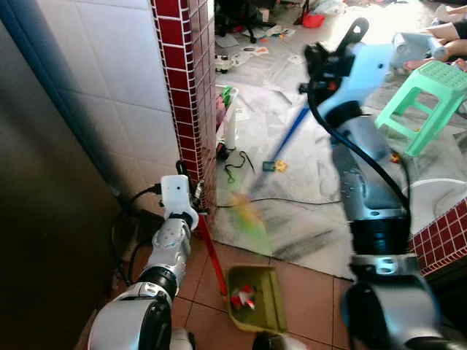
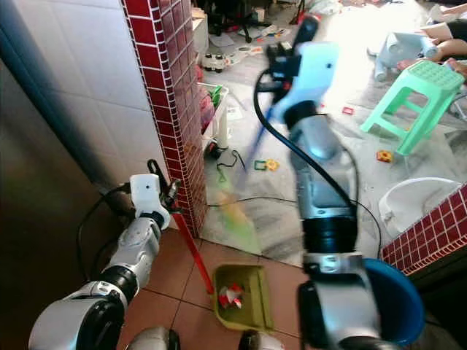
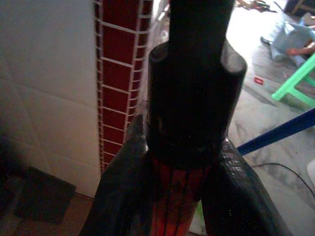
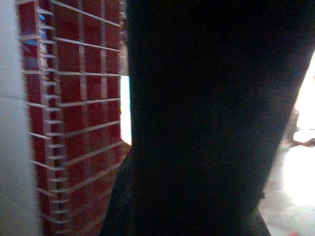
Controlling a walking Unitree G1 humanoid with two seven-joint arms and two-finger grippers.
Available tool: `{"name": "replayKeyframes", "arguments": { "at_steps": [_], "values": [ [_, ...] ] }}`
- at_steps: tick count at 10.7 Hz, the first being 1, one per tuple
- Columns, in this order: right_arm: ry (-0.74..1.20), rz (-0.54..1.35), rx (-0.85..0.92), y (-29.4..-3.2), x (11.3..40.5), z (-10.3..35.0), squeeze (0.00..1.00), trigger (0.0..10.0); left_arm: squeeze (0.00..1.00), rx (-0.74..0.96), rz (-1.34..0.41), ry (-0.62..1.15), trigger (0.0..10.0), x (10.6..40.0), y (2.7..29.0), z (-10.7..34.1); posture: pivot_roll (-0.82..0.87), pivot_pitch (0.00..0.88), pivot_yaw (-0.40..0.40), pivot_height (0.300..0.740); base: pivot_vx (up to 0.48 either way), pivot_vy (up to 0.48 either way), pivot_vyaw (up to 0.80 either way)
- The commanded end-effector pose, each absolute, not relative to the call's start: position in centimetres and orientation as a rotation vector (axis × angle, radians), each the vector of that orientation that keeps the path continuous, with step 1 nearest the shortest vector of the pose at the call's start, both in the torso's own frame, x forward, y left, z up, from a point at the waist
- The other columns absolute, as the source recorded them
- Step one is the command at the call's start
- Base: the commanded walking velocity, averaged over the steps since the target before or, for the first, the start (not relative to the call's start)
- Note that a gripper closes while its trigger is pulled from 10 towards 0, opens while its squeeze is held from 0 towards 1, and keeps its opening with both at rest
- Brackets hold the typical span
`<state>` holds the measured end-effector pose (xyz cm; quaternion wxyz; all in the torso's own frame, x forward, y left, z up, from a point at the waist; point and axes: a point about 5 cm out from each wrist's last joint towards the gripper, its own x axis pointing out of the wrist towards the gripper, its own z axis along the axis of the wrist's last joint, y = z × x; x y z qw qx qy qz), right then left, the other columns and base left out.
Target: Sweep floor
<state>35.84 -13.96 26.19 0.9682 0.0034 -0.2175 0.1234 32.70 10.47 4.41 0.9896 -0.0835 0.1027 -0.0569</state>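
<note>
Two grippers at work, left gripper [image 3: 172, 187] clamped on the red dustpan handle [image 1: 213, 255] slanting down to the green dustpan [image 1: 255, 297] on the floor tiles, right gripper [image 1: 343, 51] raised, blue broom [image 1: 288, 138] angled down-left, grip impossible to judge.

The pillar [image 1: 191, 102] is dark red tile with white grout, set against a wall [image 1: 95, 80] of plain white tile. The dustpan [image 1: 257, 297] is olive green, with red and white scraps [image 1: 242, 295] inside, and its handle [image 1: 212, 255] is red with a black top. The broom [image 1: 290, 135] has a blue stick and a blurred yellow-green head. The stool [image 1: 425, 102] is mint green. The floor is pale grey farther off and terracotta near the robot. Both arms are silver with black fingers; the left gripper [image 3: 189, 162] shows glossy black. A blue bucket [image 2: 398, 299] sits low at the right.
</note>
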Motion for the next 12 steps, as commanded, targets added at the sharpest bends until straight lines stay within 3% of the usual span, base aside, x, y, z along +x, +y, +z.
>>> {"name": "replayKeyframes", "arguments": {
  "at_steps": [1, 2, 4, 7, 12],
  "values": [
    [-0.452, 0.232, -0.04, -14.0, 35.8, 25.9, 0.0, 10.0, 0.0, -0.178, -0.141, 0.209, 10.0, 33.0, 10.2, 4.8, -0.13, 0.0, 0.001, 0.74, 0.0, 0.0, 0.0],
    [-0.398, 0.176, -0.142, -14.7, 36.0, 24.2, 0.0, 10.0, 0.0, -0.178, -0.16, 0.161, 10.0, 33.5, 10.3, 5.7, -0.12, 0.0, 0.003, 0.74, 0.0, 0.0, 0.0],
    [-0.302, 0.125, -0.186, -15.9, 35.6, 20.8, 0.0, 10.0, 0.0, -0.176, -0.196, 0.049, 10.0, 33.8, 10.9, 7.6, -0.1, 0.0, 0.028, 0.74, 0.0, 0.0, 0.0],
    [-0.214, 0.218, -0.257, -15.3, 33.7, 16.3, 0.0, 10.0, 0.0, -0.148, -0.224, -0.017, 10.0, 31.3, 12.7, 7.9, -0.09, 0.0, 0.072, 0.74, 0.0, 0.0, 0.0],
    [-0.155, -0.132, -0.105, -17.8, 31.5, 12.7, 0.0, 10.0, 0.0, -0.112, -0.175, -0.042, 10.0, 27.4, 14.9, 8.8, -0.07, 0.0, 0.021, 0.74, 0.0, 0.0, 0.0]
  ]
}}
